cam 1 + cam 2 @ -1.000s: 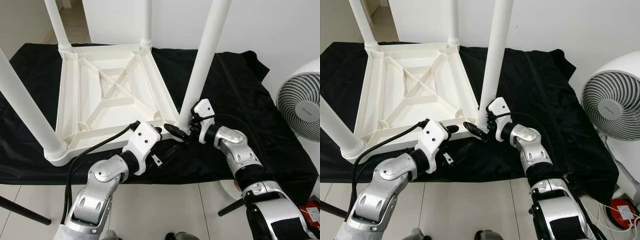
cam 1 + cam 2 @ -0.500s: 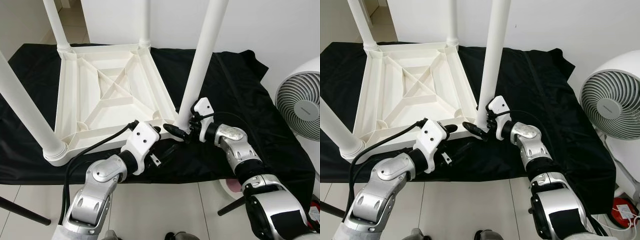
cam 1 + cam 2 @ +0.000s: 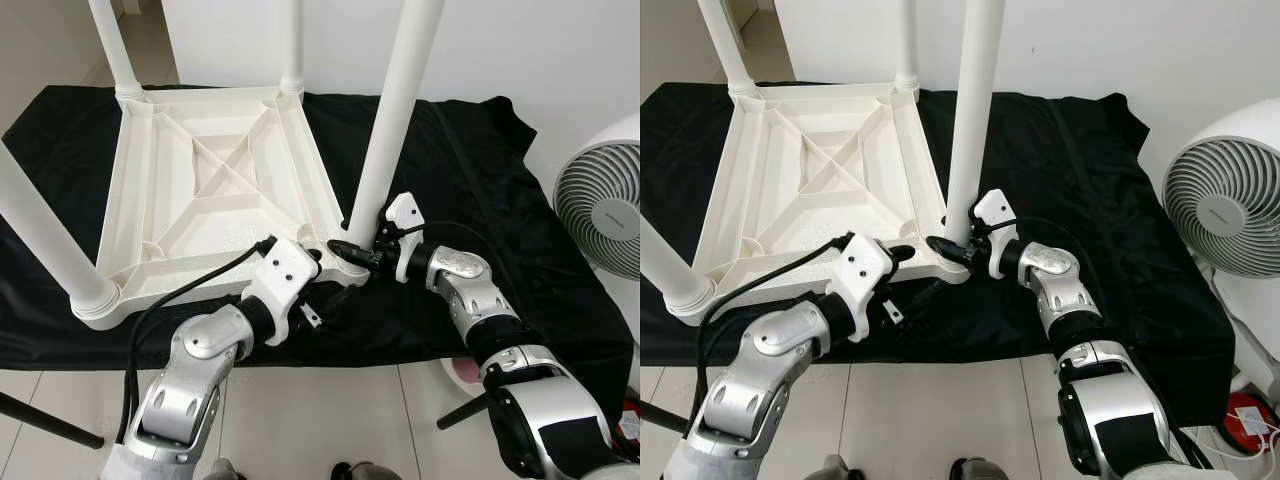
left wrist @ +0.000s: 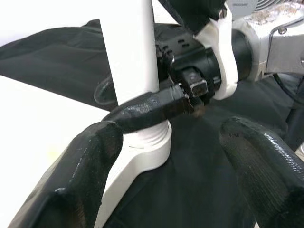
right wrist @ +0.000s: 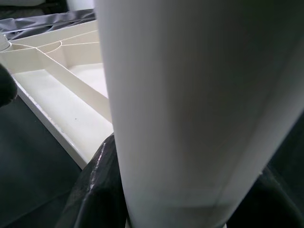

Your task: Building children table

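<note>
At frame centre, the right claw (image 3: 352,252) clamps the base of the upright round white plastic leg (image 3: 388,112), its long axis vertical over the corner socket of the upturned white ribbed plastic tabletop (image 3: 205,190). The left claw (image 3: 318,268) waits wide open just beside, lower left.

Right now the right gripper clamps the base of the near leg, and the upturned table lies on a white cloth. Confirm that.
Not quite: the cloth is black, as the left eye view shows. The right gripper does clamp the near leg at its base, and the upturned table lies on that cloth.
</note>
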Robot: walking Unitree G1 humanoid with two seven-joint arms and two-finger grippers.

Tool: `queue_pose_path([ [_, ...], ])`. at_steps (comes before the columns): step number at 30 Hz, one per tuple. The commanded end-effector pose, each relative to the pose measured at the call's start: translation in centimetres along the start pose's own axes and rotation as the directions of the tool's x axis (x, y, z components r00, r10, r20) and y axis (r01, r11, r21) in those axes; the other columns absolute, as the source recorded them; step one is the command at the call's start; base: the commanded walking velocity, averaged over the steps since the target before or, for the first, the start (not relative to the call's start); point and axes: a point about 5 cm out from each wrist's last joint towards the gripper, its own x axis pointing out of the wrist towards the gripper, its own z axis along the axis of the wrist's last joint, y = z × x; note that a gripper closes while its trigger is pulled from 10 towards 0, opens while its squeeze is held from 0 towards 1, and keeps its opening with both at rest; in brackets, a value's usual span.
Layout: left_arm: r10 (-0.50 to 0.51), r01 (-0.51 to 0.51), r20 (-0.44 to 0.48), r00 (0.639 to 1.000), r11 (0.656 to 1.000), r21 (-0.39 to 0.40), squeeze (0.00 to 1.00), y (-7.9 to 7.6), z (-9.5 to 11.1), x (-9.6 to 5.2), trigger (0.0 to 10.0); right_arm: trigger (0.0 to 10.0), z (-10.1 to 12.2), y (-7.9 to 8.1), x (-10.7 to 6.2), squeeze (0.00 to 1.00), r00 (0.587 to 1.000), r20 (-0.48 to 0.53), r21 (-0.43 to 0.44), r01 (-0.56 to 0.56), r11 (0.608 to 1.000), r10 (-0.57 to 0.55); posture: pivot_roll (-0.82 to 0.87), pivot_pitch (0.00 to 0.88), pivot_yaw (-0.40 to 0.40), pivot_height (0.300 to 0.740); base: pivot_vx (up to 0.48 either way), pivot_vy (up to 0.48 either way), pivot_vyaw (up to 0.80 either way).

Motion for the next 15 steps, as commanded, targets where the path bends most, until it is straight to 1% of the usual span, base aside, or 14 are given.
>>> queue_pose_path([
  [1, 0.023, -0.023, -0.017, 1.000, 1.000, -0.012, 0.00, 0.1, -0.3, -0.1, 10.0, 0.0, -0.5, 0.2, 0.0, 0.00, 1.000, -0.011, 0.015, 0.001, 1.000, -0.001, -0.01, 0.127, -0.013, 0.740, 0.000, 0.000, 0.00],
  [2, 0.017, -0.017, -0.017, 1.000, 1.000, -0.010, 0.00, 0.1, -0.3, -0.1, 10.0, 10.0, -0.5, 0.1, -0.1, 0.00, 1.000, -0.012, 0.014, 0.024, 1.000, -0.024, -0.02, 0.141, -0.008, 0.740, 0.000, 0.000, 0.00],
  [3, 0.016, -0.016, -0.023, 1.000, 1.000, -0.007, 0.00, 0.1, -0.4, -0.1, 10.0, 10.0, -0.6, -0.1, -0.2, 0.00, 0.999, -0.019, 0.014, 0.051, 0.999, -0.051, -0.02, 0.141, -0.008, 0.740, 0.000, 0.000, 0.00],
  [4, 0.016, -0.016, -0.023, 1.000, 1.000, -0.007, 0.00, 0.1, -0.4, -0.1, 10.0, 10.0, -0.6, -0.1, -0.2, 0.00, 0.999, -0.019, 0.014, 0.051, 0.999, -0.051, -0.02, 0.141, -0.008, 0.740, 0.000, 0.000, 0.00],
  [6, 0.015, -0.015, -0.022, 1.000, 1.000, -0.017, 0.00, 0.1, -0.5, -0.1, 10.0, 10.0, -0.8, -0.8, -0.3, 0.00, 0.984, -0.055, 0.016, 0.170, 0.985, -0.169, -0.03, 0.149, -0.004, 0.740, 0.000, 0.000, 0.00],
  [7, 0.015, -0.015, -0.022, 1.000, 1.000, -0.017, 0.00, 0.1, -0.5, -0.1, 10.0, 10.0, -0.8, -0.8, -0.3, 0.00, 0.984, -0.055, 0.016, 0.170, 0.985, -0.169, -0.03, 0.149, -0.004, 0.740, 0.000, 0.000, 0.00],
  [9, 0.011, -0.012, -0.019, 1.000, 1.000, -0.025, 0.00, 0.0, -0.5, 0.0, 10.0, 10.0, -1.0, -1.2, -0.4, 0.00, 0.956, -0.073, 0.020, 0.286, 0.958, -0.284, -0.04, 0.164, -0.012, 0.740, 0.000, 0.000, 0.00],
  [10, 0.011, -0.011, -0.019, 1.000, 1.000, -0.027, 0.00, -0.1, -0.5, 0.0, 10.0, 10.0, -1.0, -1.2, -0.4, 0.00, 0.946, -0.072, 0.021, 0.320, 0.947, -0.317, -0.04, 0.164, -0.012, 0.740, 0.000, 0.000, 0.00],
  [11, 0.010, -0.011, -0.021, 1.000, 1.000, -0.027, 0.00, 0.0, -0.5, 0.0, 10.0, 10.0, -0.9, -1.0, -0.1, 0.00, 0.936, -0.065, 0.037, 0.349, 0.936, -0.346, -0.04, 0.156, -0.010, 0.740, 0.000, 0.000, 0.00],
  [12, 0.008, -0.008, -0.023, 1.000, 1.000, -0.028, 0.00, -0.1, -0.6, 0.0, 10.0, 10.0, -0.7, -0.2, 0.4, 0.00, 0.928, -0.042, 0.066, 0.371, 0.926, -0.369, -0.05, 0.171, -0.012, 0.740, 0.000, 0.000, 0.00],
  [13, 0.008, -0.008, -0.023, 1.000, 1.000, -0.028, 0.00, -0.1, -0.6, 0.0, 10.0, 10.0, -0.7, -0.2, 0.4, 0.00, 0.928, -0.042, 0.066, 0.371, 0.926, -0.369, -0.05, 0.171, -0.012, 0.740, 0.000, 0.000, 0.00],
  [14, 0.005, -0.006, -0.029, 1.000, 1.000, -0.024, 0.00, -0.2, -0.7, -0.1, 10.0, 10.0, -0.6, 0.5, 0.8, 0.00, 0.920, -0.030, 0.108, 0.391, 0.914, -0.390, -0.05, 0.171, -0.012, 0.740, 0.000, 0.000, 0.00],
  [15, 0.005, -0.006, -0.029, 1.000, 1.000, -0.024, 0.00, -0.2, -0.7, -0.1, 10.0, 10.0, -0.6, 0.5, 0.8, 0.00, 0.920, -0.030, 0.108, 0.391, 0.914, -0.390, -0.05, 0.171, -0.012, 0.740, 0.000, 0.000, 0.00],
])
